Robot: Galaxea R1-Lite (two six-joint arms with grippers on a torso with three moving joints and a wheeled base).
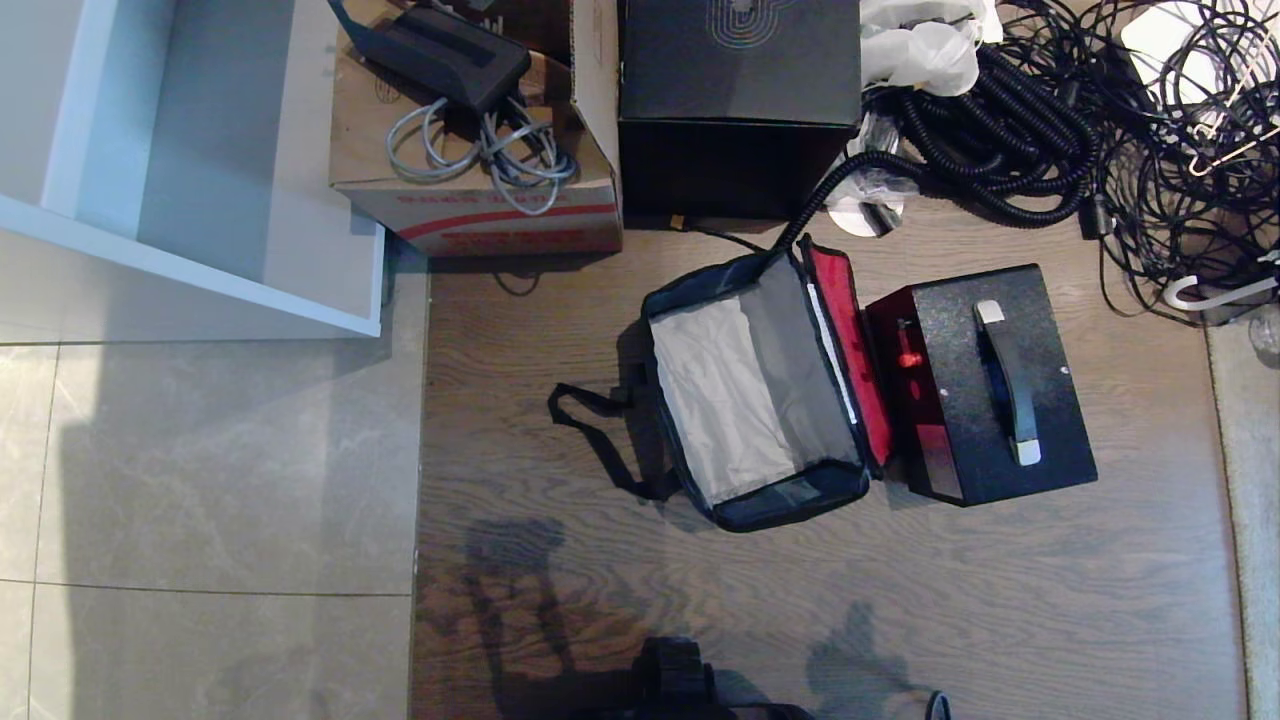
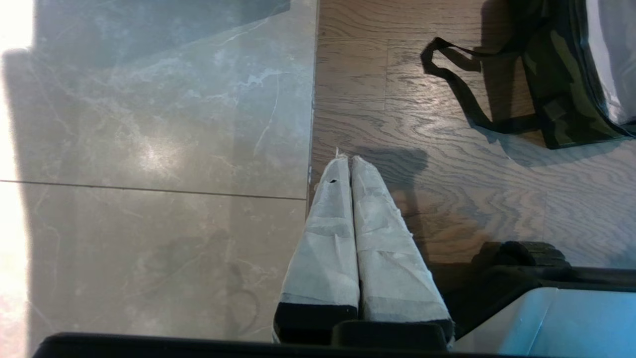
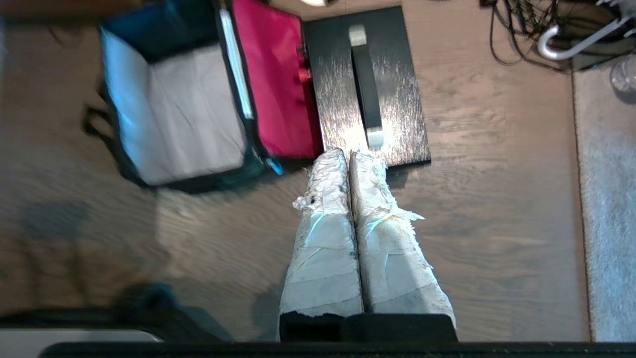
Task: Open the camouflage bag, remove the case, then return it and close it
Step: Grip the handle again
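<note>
Standing open on the wood floor, the camouflage bag (image 1: 760, 390) leans its red lid against the case (image 1: 985, 385) just beside it, so lifting the case carelessly could drag the lid or snag the soft rim. The case's handle (image 1: 1008, 385) is slim, and the right gripper (image 3: 348, 155), clenched empty like the parked left gripper (image 2: 346, 161), could miss it.

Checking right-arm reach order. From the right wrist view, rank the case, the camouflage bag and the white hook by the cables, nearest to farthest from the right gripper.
1. The case: just beyond the shut right gripper, handle up.
2. The camouflage bag: open, on the case's other side, its red lid lining leaning by the case.
3. The white hook: far corner, among the black cables.
</note>
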